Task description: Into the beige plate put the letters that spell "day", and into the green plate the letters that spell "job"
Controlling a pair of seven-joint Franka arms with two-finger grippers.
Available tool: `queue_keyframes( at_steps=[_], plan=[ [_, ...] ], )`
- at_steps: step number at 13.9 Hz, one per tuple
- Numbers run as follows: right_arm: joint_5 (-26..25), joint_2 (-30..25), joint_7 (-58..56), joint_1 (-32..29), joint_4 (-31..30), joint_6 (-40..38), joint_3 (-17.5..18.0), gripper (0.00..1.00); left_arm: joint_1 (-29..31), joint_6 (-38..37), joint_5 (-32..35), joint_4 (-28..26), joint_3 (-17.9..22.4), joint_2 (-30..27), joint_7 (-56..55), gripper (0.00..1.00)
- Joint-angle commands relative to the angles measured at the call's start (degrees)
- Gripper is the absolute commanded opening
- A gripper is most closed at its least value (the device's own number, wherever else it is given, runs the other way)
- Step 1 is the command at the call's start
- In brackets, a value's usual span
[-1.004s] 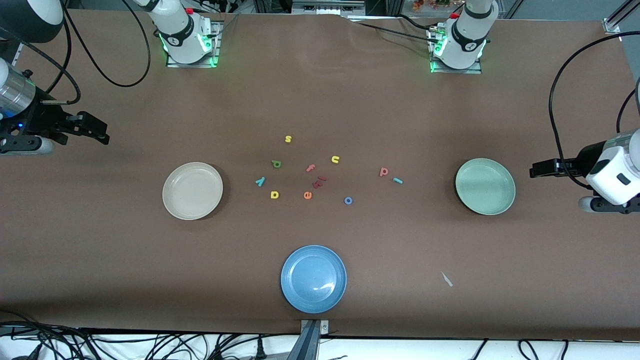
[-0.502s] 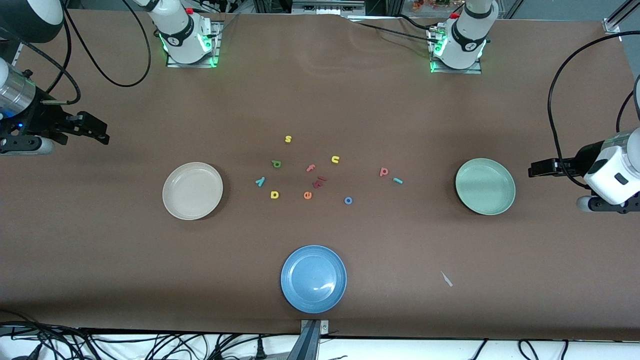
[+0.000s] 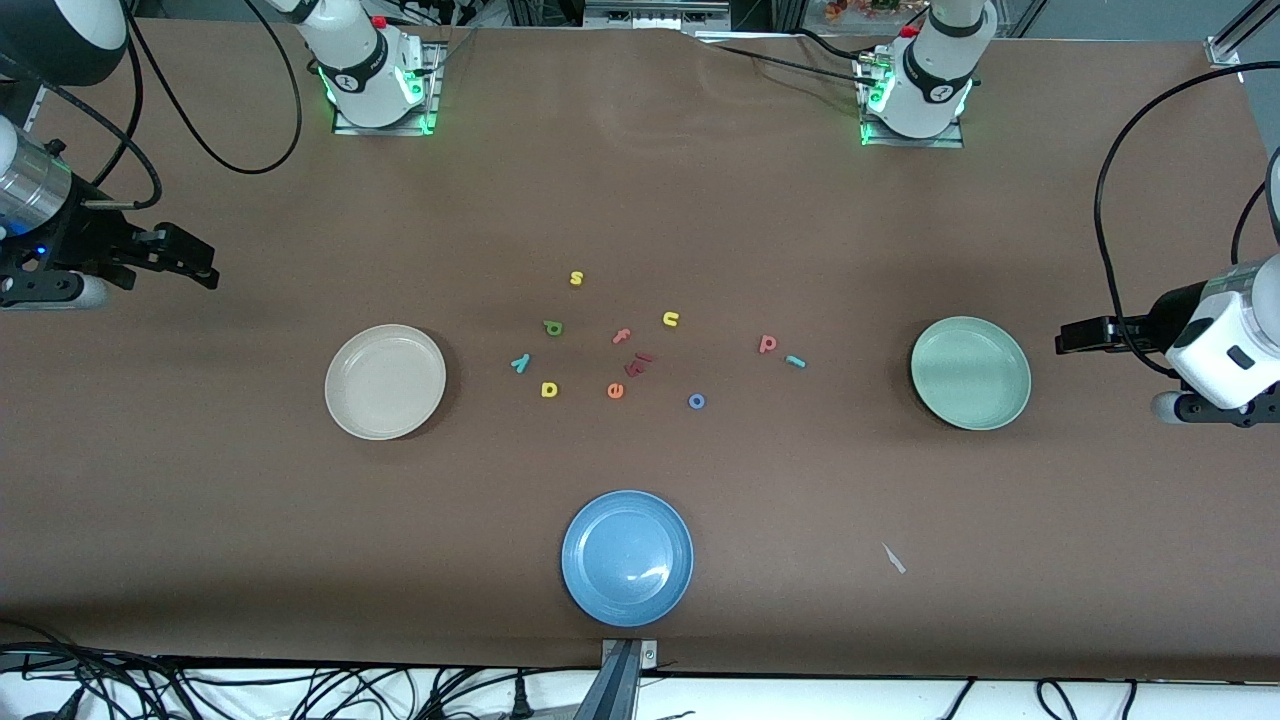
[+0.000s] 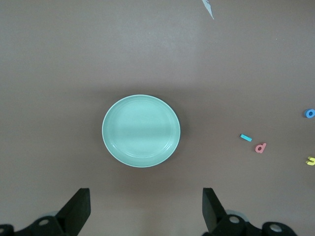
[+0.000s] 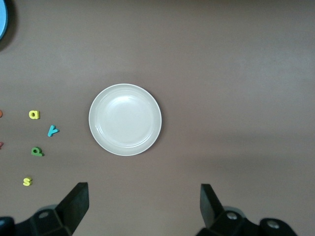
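Observation:
The beige plate point(image 3: 385, 381) point(image 5: 125, 119) lies toward the right arm's end, the green plate point(image 3: 970, 372) point(image 4: 141, 130) toward the left arm's end. Between them lie the yellow d point(image 3: 549, 389), green a point(image 3: 552, 327), teal y point(image 3: 520, 362), teal j point(image 3: 795, 361), blue o point(image 3: 697, 401) and pinkish-red b point(image 3: 767, 344). Both plates hold nothing. My right gripper point(image 3: 200, 265) point(image 5: 144, 204) hangs open over bare table by the beige plate. My left gripper point(image 3: 1068, 340) point(image 4: 146, 206) hangs open over bare table by the green plate.
A blue plate point(image 3: 627, 557) sits nearest the front camera. Other letters lie among the task's: yellow s point(image 3: 576, 278), yellow u point(image 3: 670, 319), pink f point(image 3: 622, 336), orange e point(image 3: 615, 391) and a dark red piece point(image 3: 638, 362). A small white scrap point(image 3: 893, 558) lies near the front edge.
The left gripper has crept very slightly toward the green plate. The right arm and all letters have stayed where they were.

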Motion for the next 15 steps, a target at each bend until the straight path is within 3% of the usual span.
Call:
queue_keyframes(
  at_steps=[1, 15],
  plan=[
    [-0.54, 0.3, -0.47, 0.3, 0.83, -0.52, -0.2, 1.0, -0.42, -1.23, 1.58, 0.93, 0.11, -0.27, 0.34, 1.0],
    [-0.54, 0.3, 0.14, 0.3, 0.83, -0.61, -0.2, 1.0, 0.28, -1.23, 1.58, 1.02, 0.9, -0.27, 0.51, 1.0]
  ],
)
